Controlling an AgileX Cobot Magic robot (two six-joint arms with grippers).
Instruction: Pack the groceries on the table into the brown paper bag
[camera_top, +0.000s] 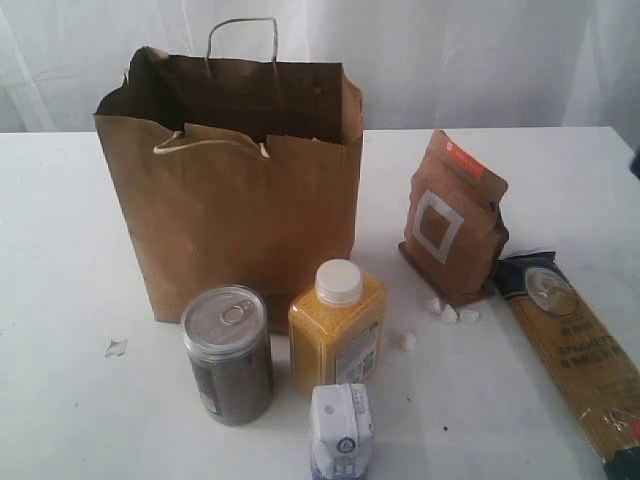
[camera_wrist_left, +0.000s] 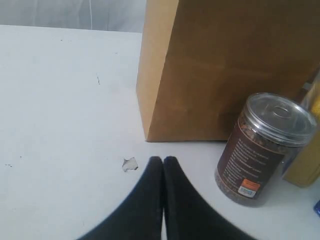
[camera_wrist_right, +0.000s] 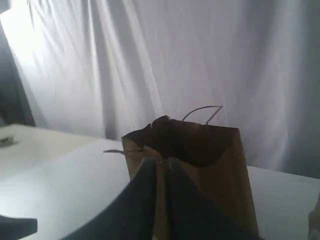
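The brown paper bag (camera_top: 230, 190) stands open at the back of the table (camera_top: 60, 250). In front of it are the pull-tab can (camera_top: 228, 352), the yellow bottle (camera_top: 337, 325) and the small white carton (camera_top: 341, 430). The brown pouch (camera_top: 452, 215) stands to the right, and the spaghetti pack (camera_top: 580, 360) lies beside it. No jar with a gold lid shows. Neither gripper appears in the exterior view. My left gripper (camera_wrist_left: 163, 160) is shut and empty, held well above the table, short of the can (camera_wrist_left: 265, 147) and the bag (camera_wrist_left: 225, 65). My right gripper (camera_wrist_right: 161, 162) is shut and empty, held high, facing the bag (camera_wrist_right: 220, 170).
Small white crumbs (camera_top: 450, 313) lie by the pouch's foot. A torn scrap (camera_top: 116, 347) lies on the table left of the can, and the scrap (camera_wrist_left: 130, 164) is well beyond and below my left fingertips. A white curtain hangs behind the table.
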